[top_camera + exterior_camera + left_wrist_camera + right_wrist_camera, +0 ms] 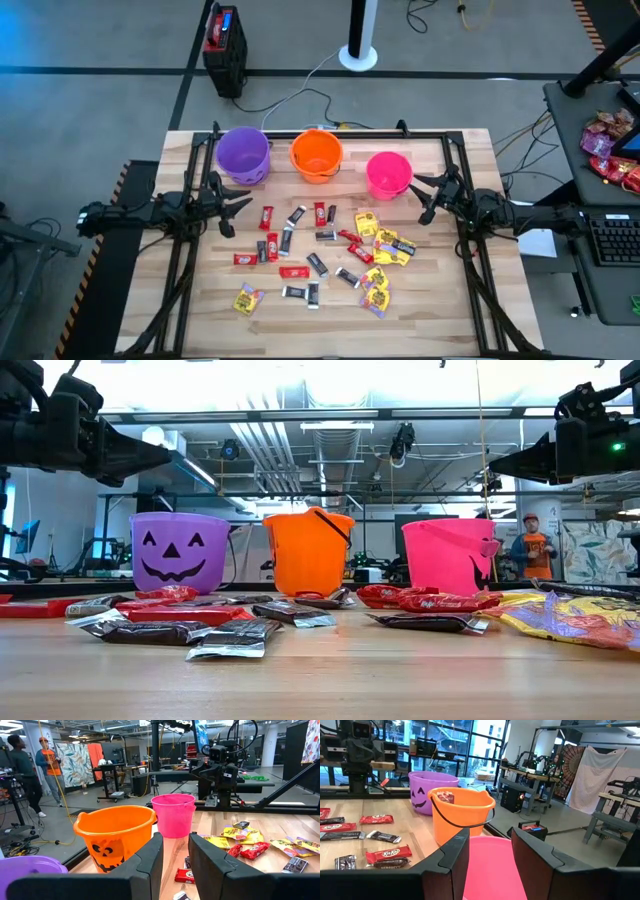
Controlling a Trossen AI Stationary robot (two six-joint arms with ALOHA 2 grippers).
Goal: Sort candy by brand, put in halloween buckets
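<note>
Three buckets stand in a row along the table's far side: purple (243, 153), orange (317, 155) and pink (389, 174). The orange one has a red piece (445, 796) inside. Candy lies scattered on the wood in front of them: red bars (268, 217), dark bars (317, 263) and yellow packets (378, 285), the yellow mostly toward the right. My left gripper (238, 212) hovers open at the table's left, near the purple bucket. My right gripper (420, 198) hovers open at the right, just beside the pink bucket (490, 870). Neither holds anything.
A black metal frame (330, 133) runs along the table's far edge and down both sides. A side desk on the right carries a heap of red and pink sweets (610, 145) and a keyboard (612, 240). People (47, 765) stand in the room beyond.
</note>
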